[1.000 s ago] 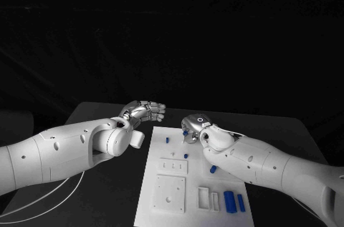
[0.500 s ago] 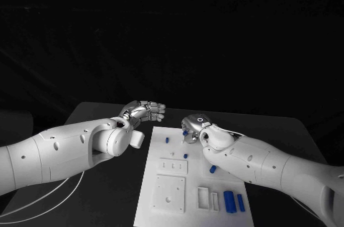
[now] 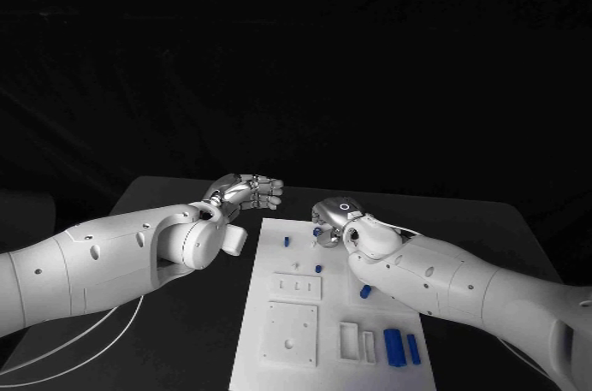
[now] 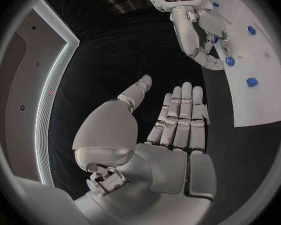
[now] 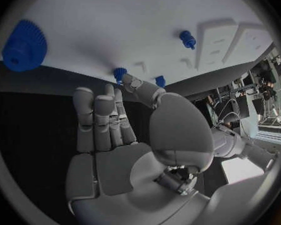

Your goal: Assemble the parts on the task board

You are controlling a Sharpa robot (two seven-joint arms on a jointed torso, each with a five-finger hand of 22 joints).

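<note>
The white task board [image 3: 331, 310] lies in the middle of the black table. My right hand [image 3: 333, 215] hovers over its far end, and its thumb and a fingertip are opening around a small blue part [image 5: 120, 74] at the board's far edge; the part [image 4: 230, 61] also appears beside those fingertips. A second blue part [image 5: 159, 80] sits just behind the thumb. My left hand [image 3: 248, 190] is raised off the board's far left corner, fingers straight [image 4: 181, 117], thumb apart, holding nothing.
On the board there are a blue gear [image 5: 25, 44], a blue peg [image 3: 287, 239], smaller blue parts [image 3: 320, 269] [image 3: 366, 292] and two long blue bars [image 3: 395, 346] at the near right. White raised blocks [image 3: 293, 329] occupy the near left.
</note>
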